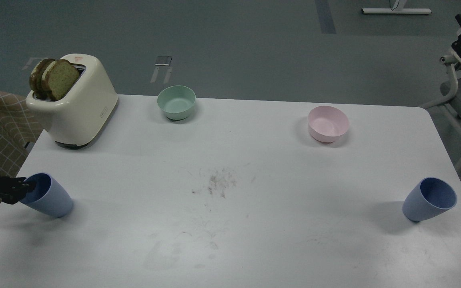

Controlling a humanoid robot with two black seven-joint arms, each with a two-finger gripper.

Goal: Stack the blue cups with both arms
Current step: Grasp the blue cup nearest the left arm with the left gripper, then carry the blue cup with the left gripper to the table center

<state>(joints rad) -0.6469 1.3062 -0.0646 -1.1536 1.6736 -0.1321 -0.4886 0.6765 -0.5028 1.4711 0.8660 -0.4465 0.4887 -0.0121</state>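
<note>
Item: two blue cups, matte, handleless, tapered to a narrow base.

Left cup (48, 195): sits at the left edge of the counter (230, 224), tilted, mouth angled up toward the left.

Right cup (429, 199): stands near the front right corner, well apart from the first, upright.

Left claw (24, 188): reaches in from the left edge and sits at the left cup's rim, one tip seemingly inside the mouth. It is dark and small, so whether its fingers are apart or clamped cannot be told.

Right claw: not in view.

Handling, as judged: the cups look like light, stiff plastic, unlikely to break but easy to tip, being narrow at the base. The matte skin should give fair grip. Best hold is a pinch over the rim wall, or across the upper body where the cup is widest.

Other stock: toaster (76, 108) with bread at the back left corner; green bowl (176, 102) and pink bowl (328, 124) along the back edge.
</note>
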